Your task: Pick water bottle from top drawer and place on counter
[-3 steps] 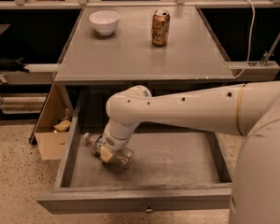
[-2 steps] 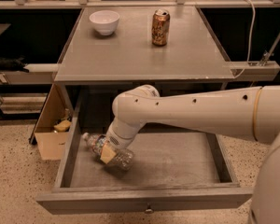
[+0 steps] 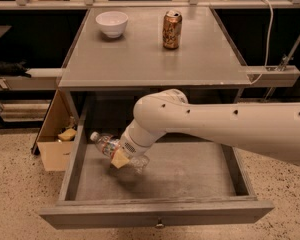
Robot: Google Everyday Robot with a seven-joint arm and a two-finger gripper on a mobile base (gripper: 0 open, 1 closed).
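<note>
No text readable. Print on can, far on surface: illegible. Label of water bottle: illegible. In top drawer, left side: end effector clamped on bottle.

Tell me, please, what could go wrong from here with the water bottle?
1. The pincer sits at the water bottle, lying slanted at the left of the top drawer; its crinkled plastic might slip on lifting.
2. The counter overhangs the drawer's rear, so the bottle or arm could catch its front edge going up.
3. A can and a bowl stand on the counter; a careless placement could knock them.
</note>
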